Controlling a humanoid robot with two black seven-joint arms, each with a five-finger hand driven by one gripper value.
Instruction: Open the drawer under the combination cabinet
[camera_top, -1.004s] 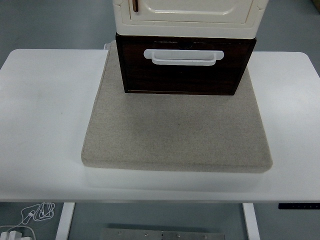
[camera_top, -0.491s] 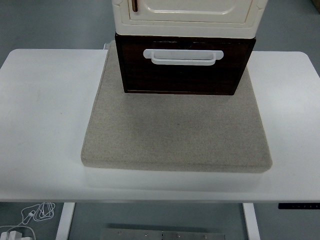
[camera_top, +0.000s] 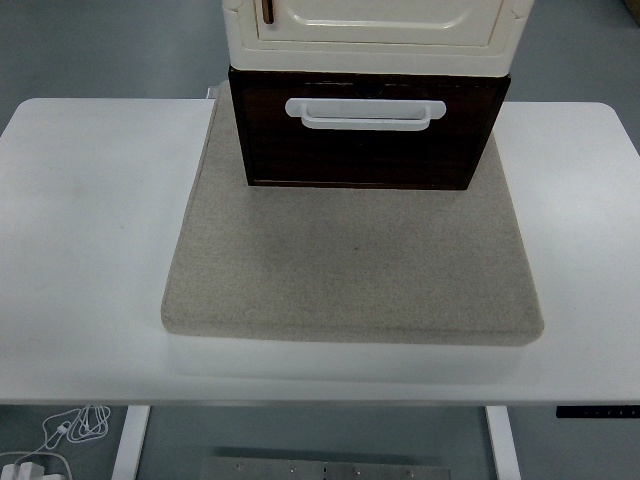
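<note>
A white surface (camera_top: 90, 250) fills most of the head view, its near edge running across the bottom of the picture. On it lies a square beige mat (camera_top: 350, 270) with a coarse, felt-like texture, set roughly in the middle and reaching back to the far side. At the rear of the mat stands the combination cabinet (camera_top: 370, 35), a cream-coloured upper unit with rounded corners and a panelled front; only its lower part shows, cut off by the top of the picture, and a small brown handle (camera_top: 268, 10) hangs upright near its left side. Directly beneath the cream unit sits the drawer (camera_top: 368, 150), dark brown with a wood-grain front, resting on the mat. Its face looks flush with the cabinet body, so the drawer appears closed. A white bar handle (camera_top: 365, 113) runs horizontally across the upper part of the drawer front, wide and slightly curved at the ends. Neither the left hand nor the right hand is in view, and no arm reaches in from either side, so the state of their fingers does not show. Below the surface's near edge, a white leg (camera_top: 130, 440) stands at the left, another at the right, and a coiled white cable (camera_top: 70, 428) lies on the grey floor (camera_top: 60, 50) at the bottom left corner.
</note>
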